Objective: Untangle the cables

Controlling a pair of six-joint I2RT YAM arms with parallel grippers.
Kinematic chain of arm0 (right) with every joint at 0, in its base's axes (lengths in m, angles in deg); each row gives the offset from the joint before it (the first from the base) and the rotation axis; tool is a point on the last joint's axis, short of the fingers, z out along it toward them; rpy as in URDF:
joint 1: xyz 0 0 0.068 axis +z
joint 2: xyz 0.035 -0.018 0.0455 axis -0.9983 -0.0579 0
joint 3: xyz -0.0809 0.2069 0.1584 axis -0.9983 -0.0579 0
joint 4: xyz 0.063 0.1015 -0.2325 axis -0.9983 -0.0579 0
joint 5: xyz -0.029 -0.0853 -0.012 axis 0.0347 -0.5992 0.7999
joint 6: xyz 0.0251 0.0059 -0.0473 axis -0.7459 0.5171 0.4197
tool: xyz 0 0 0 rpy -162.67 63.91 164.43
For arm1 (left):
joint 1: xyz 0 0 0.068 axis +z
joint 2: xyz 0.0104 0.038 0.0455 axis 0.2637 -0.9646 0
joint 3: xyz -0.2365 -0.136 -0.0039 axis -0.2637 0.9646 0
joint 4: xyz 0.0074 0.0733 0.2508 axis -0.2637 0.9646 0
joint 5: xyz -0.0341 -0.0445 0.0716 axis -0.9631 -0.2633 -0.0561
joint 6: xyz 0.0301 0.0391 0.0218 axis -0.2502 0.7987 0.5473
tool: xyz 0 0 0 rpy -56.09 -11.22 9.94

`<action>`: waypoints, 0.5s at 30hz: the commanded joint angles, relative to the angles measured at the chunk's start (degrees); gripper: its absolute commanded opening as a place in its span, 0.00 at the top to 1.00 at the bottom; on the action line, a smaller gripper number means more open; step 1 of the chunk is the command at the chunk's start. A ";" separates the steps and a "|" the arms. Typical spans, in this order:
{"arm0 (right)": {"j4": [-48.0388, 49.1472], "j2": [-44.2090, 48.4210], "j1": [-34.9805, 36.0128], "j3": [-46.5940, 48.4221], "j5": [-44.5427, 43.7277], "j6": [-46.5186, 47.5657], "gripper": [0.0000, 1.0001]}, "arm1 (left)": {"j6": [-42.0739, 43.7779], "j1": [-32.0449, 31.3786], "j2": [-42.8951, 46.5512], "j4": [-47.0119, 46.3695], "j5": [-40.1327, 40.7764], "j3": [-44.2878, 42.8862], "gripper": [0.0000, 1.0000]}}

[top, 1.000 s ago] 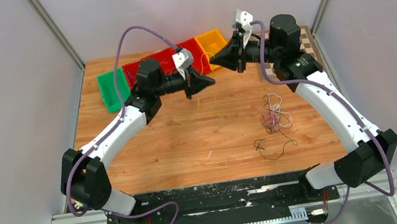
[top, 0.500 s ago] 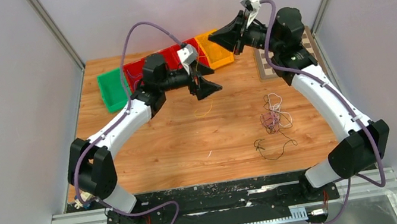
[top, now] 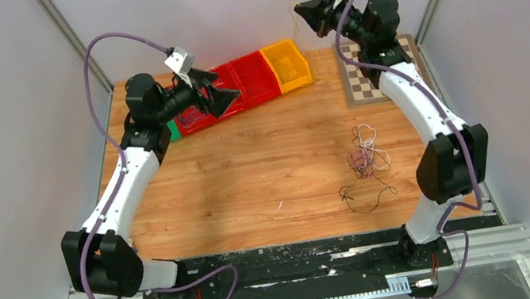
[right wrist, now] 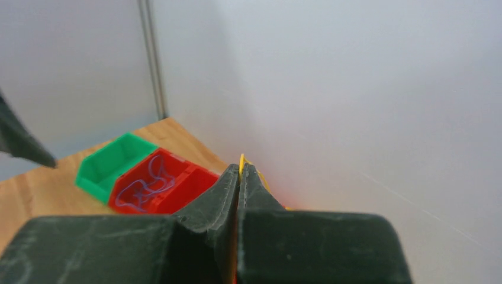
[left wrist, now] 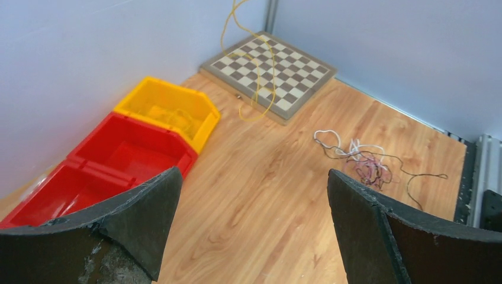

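My right gripper (top: 302, 11) is raised high by the back wall, above the yellow bin (top: 287, 64). It is shut on a thin yellow cable (right wrist: 241, 160), which hangs down over the checkerboard (left wrist: 308, 68) in the left wrist view as a loose yellow cable loop (left wrist: 273, 97). My left gripper (top: 221, 96) hovers over the red bins (top: 254, 77), open, with nothing between its fingers (left wrist: 139, 213). A tangle of white, pink and dark cables (top: 365, 154) lies on the table at the right, and a black cable (top: 362, 197) lies nearer the front.
A purple cable (right wrist: 142, 186) lies in the left red bin. A green bin (right wrist: 112, 165) sits beyond it, mostly hidden under the left arm in the top view. The checkerboard (top: 363, 82) lies at the back right corner. Grey walls close in the back and sides.
My left gripper opened, let go of the yellow cable and swung back left over the red bins. My right gripper rose toward the back wall, carrying the yellow cable up off the table.
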 commanded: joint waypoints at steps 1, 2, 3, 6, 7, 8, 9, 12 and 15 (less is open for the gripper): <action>8.37 -8.13 -1.82 7.68 -4.86 0.92 1.00 | 0.96 1.56 -0.19 2.83 3.72 0.66 0.00; 9.49 -11.24 -2.13 9.72 -5.38 0.80 1.00 | 0.63 1.66 -0.44 2.82 3.68 0.84 0.00; 10.61 -12.71 -2.31 11.84 -5.82 0.74 1.00 | 0.52 1.72 -0.51 2.93 3.73 0.90 0.00; 13.19 -20.78 -2.56 18.72 -6.66 0.44 1.00 | 0.47 1.90 -1.07 3.06 4.24 1.13 0.00; 13.57 -23.37 -2.54 22.47 -6.81 -0.03 1.00 | 0.52 2.02 -1.22 3.30 4.36 1.13 0.00; 13.71 -25.88 -2.55 25.51 -6.79 -0.55 1.00 | 0.57 2.19 -1.55 3.36 4.56 1.03 0.00; 13.86 -28.28 -2.54 28.48 -6.90 -1.02 1.00 | 0.57 2.55 -1.73 3.70 4.65 0.95 0.00; 13.89 -35.46 -2.54 36.79 -7.55 -2.08 1.00 | 0.43 3.50 -2.54 4.42 4.74 0.56 0.00; 14.26 -40.92 -2.41 41.90 -8.21 -2.19 1.00 | 0.25 4.92 -3.26 4.94 4.62 0.31 0.00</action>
